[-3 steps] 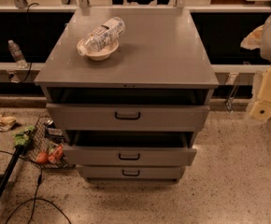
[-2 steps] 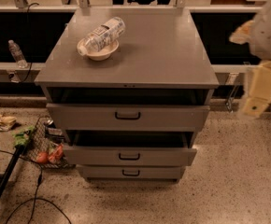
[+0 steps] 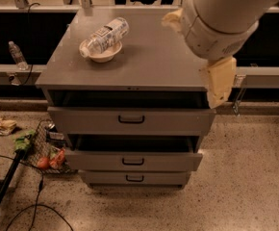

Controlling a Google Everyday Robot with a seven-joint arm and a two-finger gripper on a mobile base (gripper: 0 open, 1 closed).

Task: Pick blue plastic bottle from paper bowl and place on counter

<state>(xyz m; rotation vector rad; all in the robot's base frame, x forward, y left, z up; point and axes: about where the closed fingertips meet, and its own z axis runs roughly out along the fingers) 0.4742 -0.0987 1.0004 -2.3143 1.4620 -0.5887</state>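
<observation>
**kev_bots:** Where's the tool [image 3: 218,84] sitting relative to the bottle right now?

**mo_r:** The tool's the cream bit hanging off the big white arm, over the right front edge of the grey worktop [image 3: 154,64]. Released or clenched? Honestly can't tell from this angle. It hasn't got the bottle though, that much is clear. The blue plastic bottle [image 3: 106,34] is well apart from it, off to the left in the view and further back. It's lying on its side across the paper bowl [image 3: 102,57].

**kev_bots:** Which way does it point?

**mo_r:** Diagonal. The white cap end pokes past the rim at the near left and the base sticks out at the far right, so the base is the end nearer the tool. My guess is the reach has to go left and back across the worktop. The grip should probably close across the label, square to that diagonal rather than along it.
</observation>
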